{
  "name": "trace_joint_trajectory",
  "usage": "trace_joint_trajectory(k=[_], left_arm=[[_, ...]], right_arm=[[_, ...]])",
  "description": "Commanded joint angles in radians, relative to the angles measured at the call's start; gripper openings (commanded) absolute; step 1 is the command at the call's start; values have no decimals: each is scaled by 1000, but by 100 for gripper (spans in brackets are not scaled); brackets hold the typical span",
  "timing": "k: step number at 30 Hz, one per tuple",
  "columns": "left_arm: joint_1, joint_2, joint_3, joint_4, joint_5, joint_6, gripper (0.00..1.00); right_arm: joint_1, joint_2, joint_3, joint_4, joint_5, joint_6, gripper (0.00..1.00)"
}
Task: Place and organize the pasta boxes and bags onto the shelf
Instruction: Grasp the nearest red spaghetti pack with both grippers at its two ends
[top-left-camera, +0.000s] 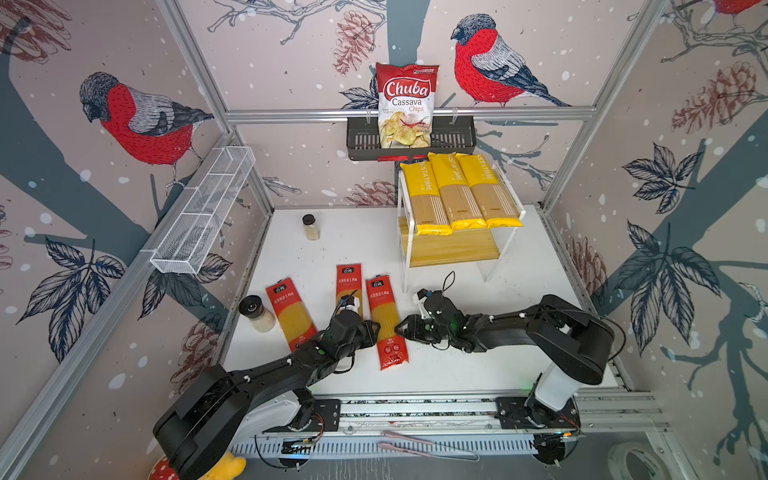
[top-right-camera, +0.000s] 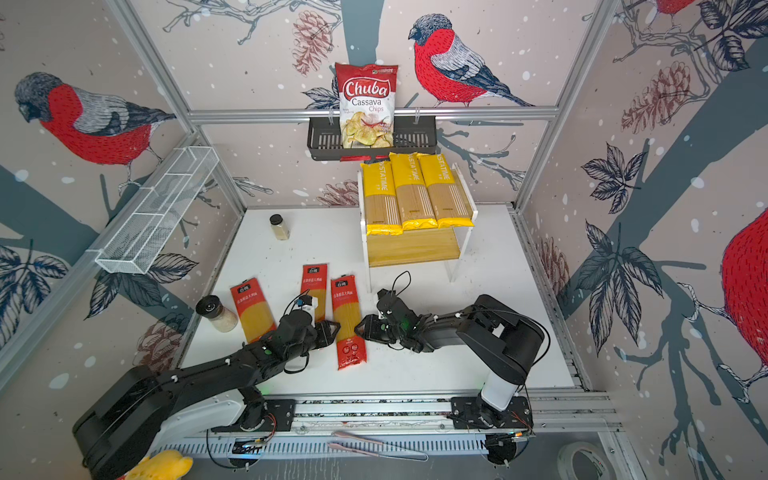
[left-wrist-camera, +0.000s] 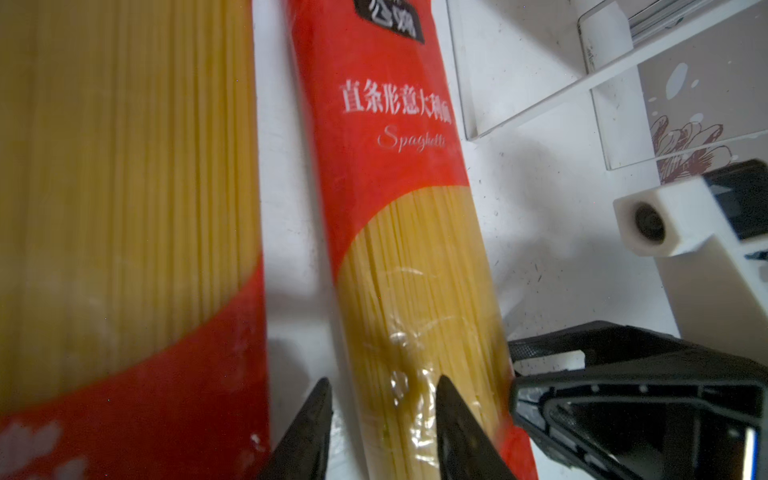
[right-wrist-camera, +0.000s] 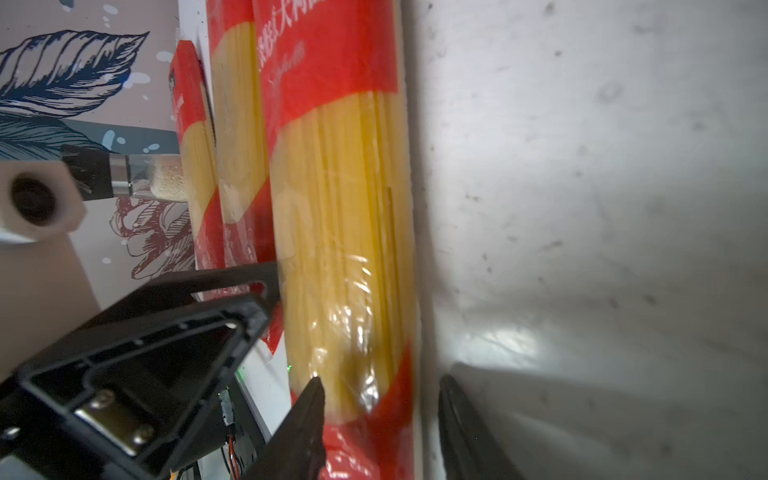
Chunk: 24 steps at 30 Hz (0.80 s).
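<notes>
Half done, I'd say. Three yellow packs (top-left-camera: 457, 195) lie side by side on the upper board of the shelf (top-left-camera: 449, 251), at the back right of the bench (top-left-camera: 519, 332); the lower board is bare. Three red packs (top-left-camera: 348, 282) lie flat toward the front edge. The left claw (top-left-camera: 375, 332) and right claw (top-left-camera: 397, 328) flank the rightmost red pack (top-left-camera: 386, 316), jaws parted astride its long edges, nothing lifted. The black basket (top-left-camera: 361, 141) holds only a chips bag (top-left-camera: 405, 104).

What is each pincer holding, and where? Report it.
Nothing clearly held. The rightmost red spaghetti pack lies flat on the table; left pincer and right pincer each straddle one long edge, jaws apart.
</notes>
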<state>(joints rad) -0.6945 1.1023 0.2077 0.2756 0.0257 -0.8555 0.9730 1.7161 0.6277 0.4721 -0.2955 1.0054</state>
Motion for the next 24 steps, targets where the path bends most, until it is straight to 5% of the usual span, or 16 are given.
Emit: trace_joint_trajectory(k=[1, 5, 10, 16, 24], left_arm=[[3, 23, -4, 65, 22, -5, 39], [3, 49, -11, 101, 33, -8, 30], [4, 53, 10, 84, 41, 5, 24], [6, -22, 51, -7, 2, 28, 25], [35, -188, 108, -153, -58, 78, 31]], right_arm=[[7, 28, 16, 46, -5, 14, 46], [12, 59, 23, 79, -24, 16, 41], [12, 60, 12, 112, -42, 14, 21], [12, 33, 0, 121, -45, -16, 7], [35, -42, -3, 38, -13, -167, 1]])
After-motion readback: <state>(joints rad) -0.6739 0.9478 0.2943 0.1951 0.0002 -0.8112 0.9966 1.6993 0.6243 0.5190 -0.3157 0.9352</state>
